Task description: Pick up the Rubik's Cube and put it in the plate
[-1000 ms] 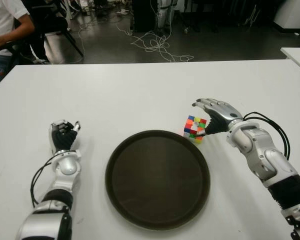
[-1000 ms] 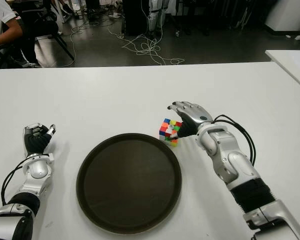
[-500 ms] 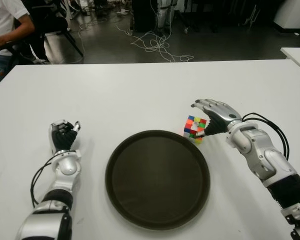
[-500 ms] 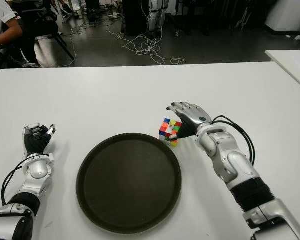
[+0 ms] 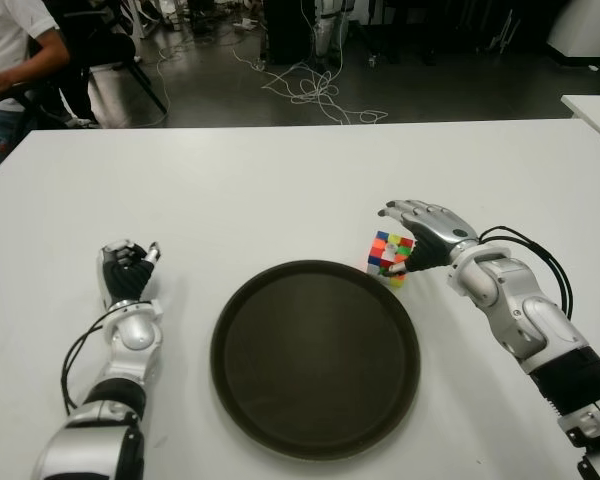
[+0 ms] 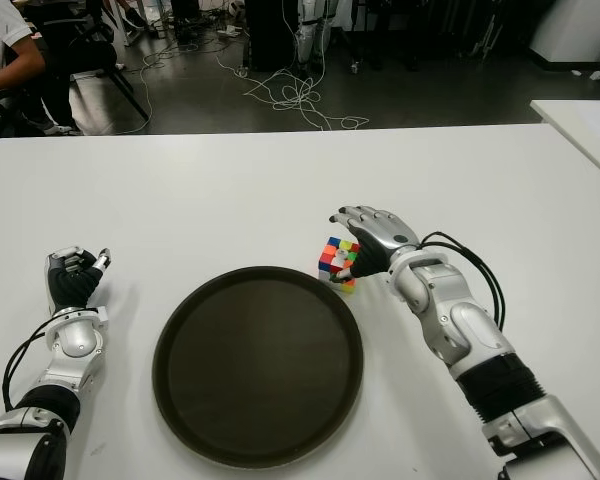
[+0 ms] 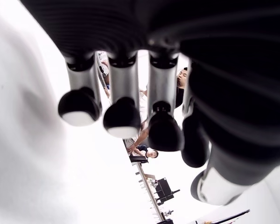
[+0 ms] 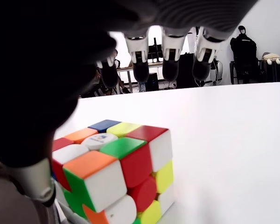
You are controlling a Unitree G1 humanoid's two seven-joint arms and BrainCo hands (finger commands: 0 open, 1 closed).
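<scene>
While arched over the cube (image 5: 388, 254), right hand (image 5: 424, 232) hovering, fingers (image 8: 170, 62) spread above it, thumb beside it, not gripping. Cube on the table (image 5: 280, 190), just beside the plate (image 5: 315, 357) at its far right rim. Left of the plate, left hand (image 5: 126, 272), fingers (image 7: 122, 109) curled, holding nothing.

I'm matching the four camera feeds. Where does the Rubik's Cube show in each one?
Left eye view: cube right of centre, at the plate's far right rim, under the right hand.
Right eye view: just right of centre, same spot by the rim.
Left wrist view: not in it.
Right wrist view: fills the lower left, below the fingers.
Shared landmark: the white table.
</scene>
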